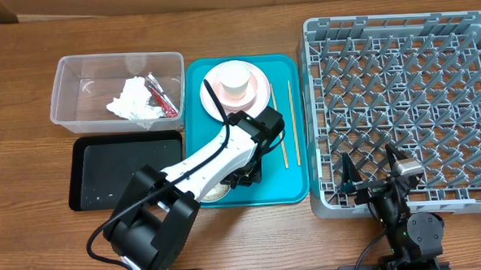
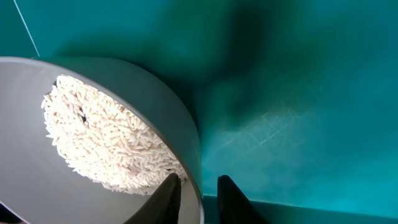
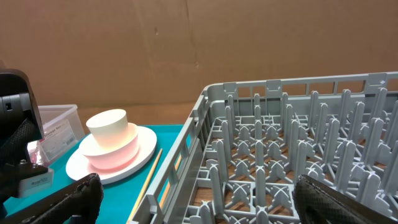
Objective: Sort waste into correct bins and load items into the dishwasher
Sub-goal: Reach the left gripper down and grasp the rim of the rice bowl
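Left tool [image 2: 198, 190] narrow, astride the grey bowl [image 2: 161, 93] rim; whether it grips yet, cannot tell | handling, judged: stiff, smooth, likely slippery; pinch wall at rim; keep level or the loose rice [image 2: 106, 143] spills | bowl sits on teal tray [image 2: 298, 74]; one finger inside, one outside

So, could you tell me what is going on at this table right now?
The left gripper straddles the rim of the grey bowl of rice on the teal tray; a firm grip can't be confirmed. The right gripper hangs open and empty at the near edge of the rack. The tissue and red wrapper lie in the clear tub. The plate, cup and chopsticks are on the tray; the rack holds nothing.
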Controlling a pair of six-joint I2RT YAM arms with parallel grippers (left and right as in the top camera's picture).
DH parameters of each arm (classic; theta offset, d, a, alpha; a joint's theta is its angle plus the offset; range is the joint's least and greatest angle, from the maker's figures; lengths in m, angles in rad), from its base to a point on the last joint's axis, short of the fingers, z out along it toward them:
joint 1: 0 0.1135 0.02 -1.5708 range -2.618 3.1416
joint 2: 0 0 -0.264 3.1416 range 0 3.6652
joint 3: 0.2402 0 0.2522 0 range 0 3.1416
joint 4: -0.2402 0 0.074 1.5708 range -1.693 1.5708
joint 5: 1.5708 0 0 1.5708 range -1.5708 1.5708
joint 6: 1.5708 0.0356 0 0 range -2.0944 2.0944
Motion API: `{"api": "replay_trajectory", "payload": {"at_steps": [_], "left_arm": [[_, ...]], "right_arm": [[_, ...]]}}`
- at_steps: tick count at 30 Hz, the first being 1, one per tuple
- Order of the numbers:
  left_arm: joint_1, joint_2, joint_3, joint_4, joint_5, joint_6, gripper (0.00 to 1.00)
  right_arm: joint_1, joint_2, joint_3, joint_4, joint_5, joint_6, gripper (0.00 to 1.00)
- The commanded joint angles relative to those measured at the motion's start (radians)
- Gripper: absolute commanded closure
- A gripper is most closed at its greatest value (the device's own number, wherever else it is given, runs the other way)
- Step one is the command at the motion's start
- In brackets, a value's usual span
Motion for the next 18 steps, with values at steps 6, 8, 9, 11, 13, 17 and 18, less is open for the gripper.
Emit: {"api": "replay_trajectory", "payload": {"at_steps": [6,8,9,11,13,17,18], "left_arm": [[-0.007,-0.021,-0.031,0.017,0.008,-0.021,0.77],[-0.007,-0.021,-0.031,0.018,0.007,-0.021,0.78],[-0.007,-0.021,-0.031,0.023,0.003,-0.021,0.78],[-0.005,-0.021,-0.031,0.024,0.000,-0.021,0.80],[0.007,-0.021,-0.031,0.022,0.000,-0.012,0.83],[0.019,-0.021,-0.028,0.025,0.000,-0.011,0.87],[0.026,-0.021,-0.027,0.025,0.000,-0.004,0.87]], "right_arm": [[0.002,-0.011,-0.010,0.006,0.008,0.001,0.00],[0.002,-0.011,-0.010,0.006,0.008,0.001,0.00],[0.002,-0.011,-0.010,0.006,0.008,0.001,0.00],[0.002,-0.011,-0.010,0.007,0.008,0.001,0.00],[0.002,-0.011,-0.010,0.006,0.008,0.001,0.00],[0.002,-0.011,-0.010,0.006,0.008,0.001,0.00],[0.002,-0.011,-0.010,0.007,0.008,0.001,0.00]]}}
